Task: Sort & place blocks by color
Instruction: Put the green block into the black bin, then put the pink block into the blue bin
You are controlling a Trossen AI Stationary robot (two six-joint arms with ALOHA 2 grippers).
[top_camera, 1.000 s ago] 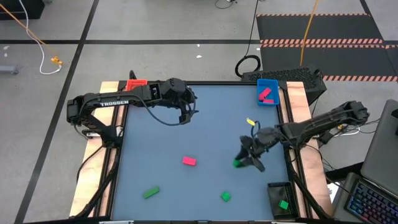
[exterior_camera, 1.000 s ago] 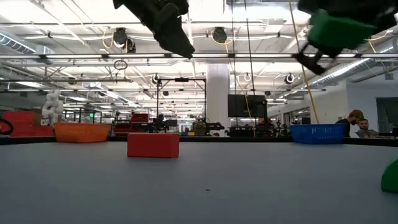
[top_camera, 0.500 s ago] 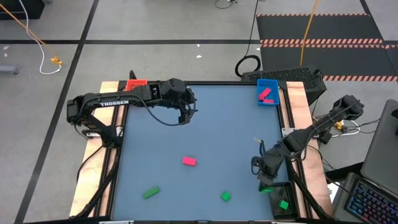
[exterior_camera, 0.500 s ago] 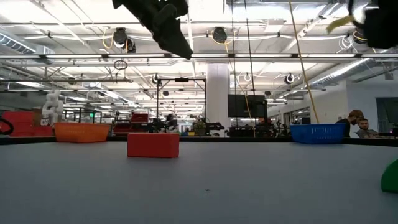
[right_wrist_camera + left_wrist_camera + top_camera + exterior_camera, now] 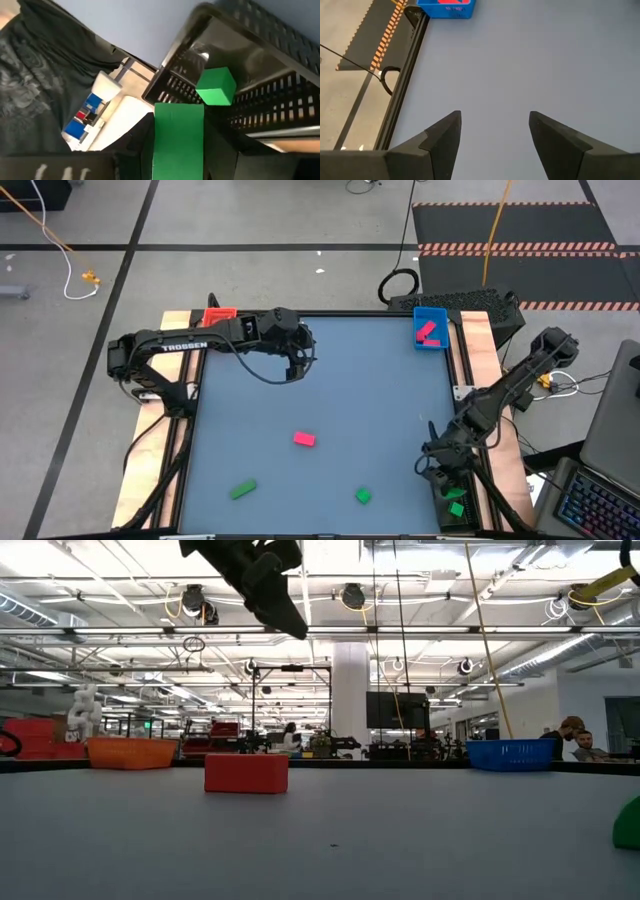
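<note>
Blue-grey table (image 5: 330, 390): right claw (image 5: 441, 476) holding green block (image 5: 178, 135) above dark tray (image 5: 260, 80).

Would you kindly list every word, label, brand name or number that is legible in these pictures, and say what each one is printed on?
"TROSSEN": white letters on the left arm, read in the high view.
Small item with blue and red markings, seen in the right wrist view beside the dark tray: too blurred to read.
Screens and signs in the room behind the table, low view: too small to read.
Nothing else carries legible text.
</note>
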